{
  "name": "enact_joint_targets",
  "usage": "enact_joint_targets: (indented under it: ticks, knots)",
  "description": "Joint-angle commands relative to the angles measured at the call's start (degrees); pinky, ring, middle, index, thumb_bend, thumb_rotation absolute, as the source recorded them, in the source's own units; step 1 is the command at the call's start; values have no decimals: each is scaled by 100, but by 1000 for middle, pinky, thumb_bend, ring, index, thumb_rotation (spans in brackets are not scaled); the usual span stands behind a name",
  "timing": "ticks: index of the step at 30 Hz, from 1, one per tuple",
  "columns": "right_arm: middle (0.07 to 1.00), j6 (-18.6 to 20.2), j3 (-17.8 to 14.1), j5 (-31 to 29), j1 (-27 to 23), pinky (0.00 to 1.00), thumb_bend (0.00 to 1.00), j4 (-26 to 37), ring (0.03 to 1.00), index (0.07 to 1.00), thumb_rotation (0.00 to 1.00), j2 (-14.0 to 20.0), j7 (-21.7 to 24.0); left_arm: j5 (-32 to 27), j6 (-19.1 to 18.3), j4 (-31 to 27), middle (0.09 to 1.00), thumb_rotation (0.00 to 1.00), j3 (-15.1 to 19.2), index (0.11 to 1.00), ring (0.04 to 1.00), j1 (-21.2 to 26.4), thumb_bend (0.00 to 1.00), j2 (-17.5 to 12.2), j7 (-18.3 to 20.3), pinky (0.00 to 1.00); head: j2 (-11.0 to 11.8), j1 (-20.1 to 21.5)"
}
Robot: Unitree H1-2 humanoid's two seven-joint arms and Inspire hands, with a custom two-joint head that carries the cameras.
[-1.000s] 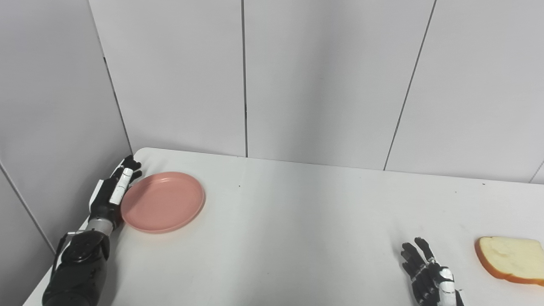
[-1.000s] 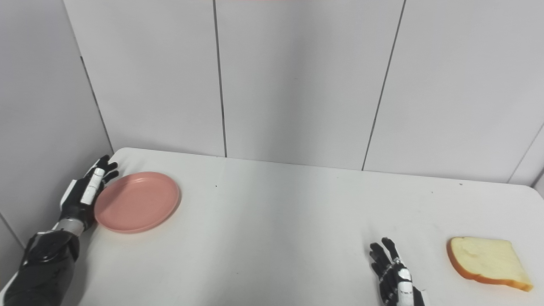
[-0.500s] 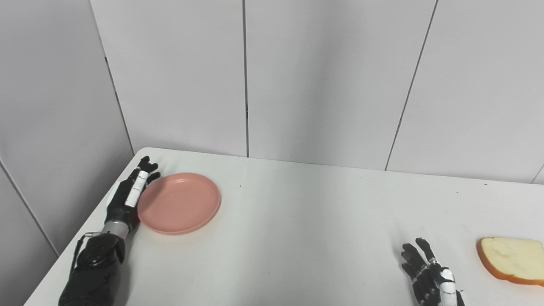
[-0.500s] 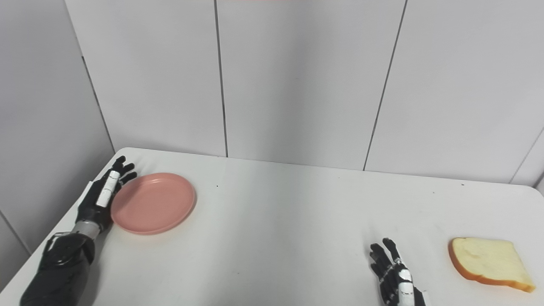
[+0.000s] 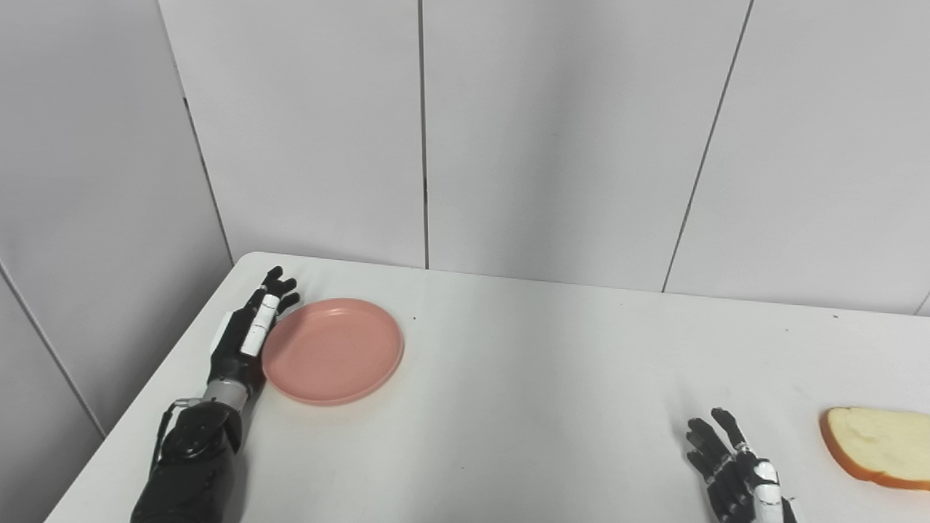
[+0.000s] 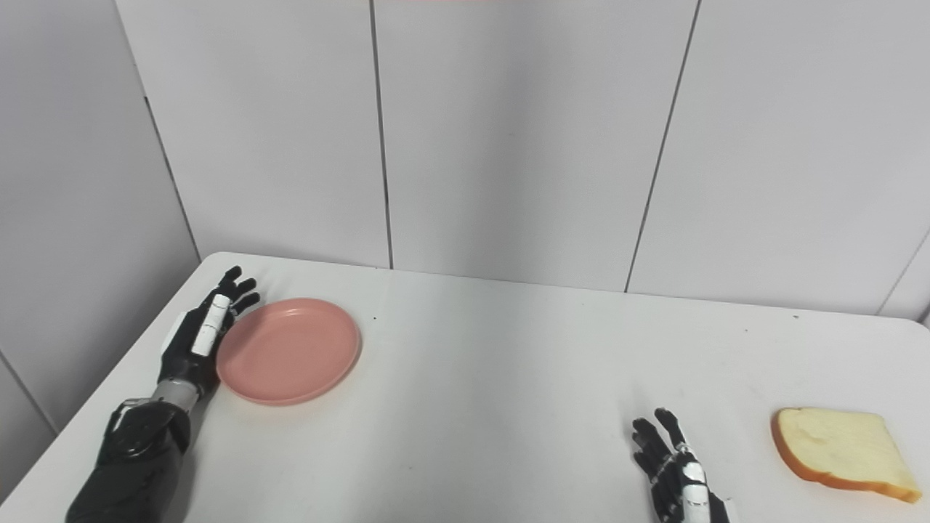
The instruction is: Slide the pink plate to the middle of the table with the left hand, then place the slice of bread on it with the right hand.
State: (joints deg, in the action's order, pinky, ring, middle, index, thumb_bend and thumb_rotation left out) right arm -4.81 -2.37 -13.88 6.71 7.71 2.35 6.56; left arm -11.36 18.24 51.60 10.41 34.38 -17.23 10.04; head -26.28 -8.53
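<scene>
Pink round plastic plate (image 5: 333,351) lies near the white table's (image 5: 508,407) far left corner, my left hand (image 5: 247,335) flat against its left rim, fingers straight. Tan-crusted bread slice (image 6: 839,454) sits at the right edge; my right hand (image 6: 676,476) rests open nearby.

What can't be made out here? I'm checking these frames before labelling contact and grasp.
- Left hand against pink plate: the hand's back hides its palm side in both views, so rim contact can't be confirmed.
- Right hand: bottom edge cuts it off in both views.
- Slice of bread: right edge crops it in the left eye view.
</scene>
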Motion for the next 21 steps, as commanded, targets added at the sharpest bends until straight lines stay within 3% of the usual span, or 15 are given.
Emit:
enact_joint_targets:
  ticks: [1,13,21]
  knots:
    - [867,196,59,-74,516,935,722,-534,904,922,1000,-113,37,-81,-73,-133,910,812,-63,933,897,84,916,128,164,796,11,13]
    - [851,124,121,4,520,913,703,-547,889,914,1000,-180,30,-33,-88,-159,911,806,-292,935,896,91,923,349,298,789,39,288]
    - [836,100,187,90,549,866,714,-481,866,883,1000,-314,-32,-97,-126,-309,901,791,-366,920,900,60,979,517,272,830,10,741]
